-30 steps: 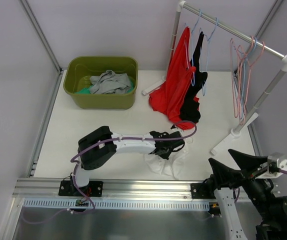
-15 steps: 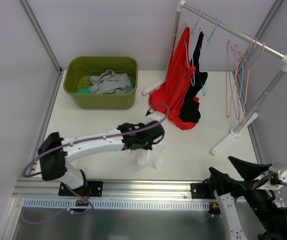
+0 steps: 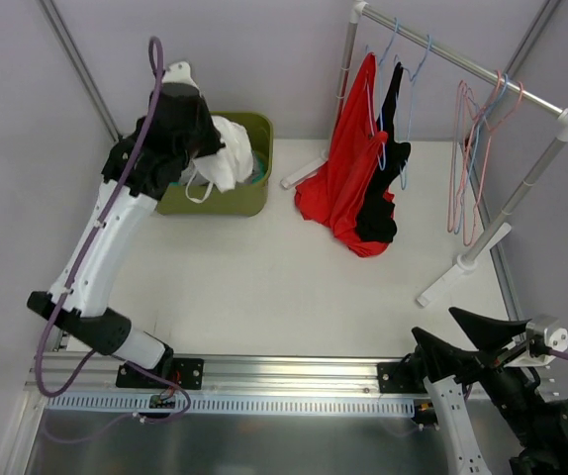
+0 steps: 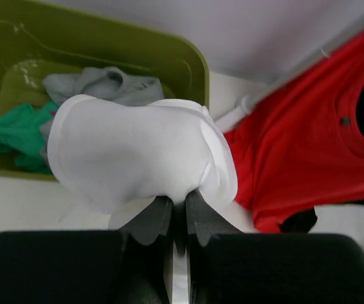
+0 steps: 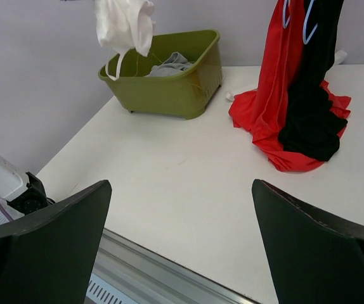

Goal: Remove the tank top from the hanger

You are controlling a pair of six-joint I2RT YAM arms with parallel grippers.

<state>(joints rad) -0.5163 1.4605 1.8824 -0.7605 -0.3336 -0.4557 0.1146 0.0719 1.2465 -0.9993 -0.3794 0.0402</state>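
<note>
My left gripper [image 3: 201,148] is shut on a white tank top [image 3: 227,155] and holds it up over the green bin [image 3: 249,201] at the back left. In the left wrist view the white tank top [image 4: 137,152] bulges out above my closed fingers [image 4: 151,218]. It also shows in the right wrist view [image 5: 125,22], hanging above the bin [image 5: 169,88]. A red tank top [image 3: 338,168] and a black one [image 3: 388,158] hang on hangers from the rack rail [image 3: 462,59]. My right gripper [image 3: 472,341] is open and empty at the near right edge.
The bin holds grey [image 4: 103,85] and green [image 4: 14,130] clothes. Several empty hangers [image 3: 477,148] hang at the right end of the rack. The rack's white feet [image 3: 457,272] stand on the table at the right.
My left arm has swung from the table's middle up and back to the left, carrying the white tank top to above the bin. The right arm has barely moved.
</note>
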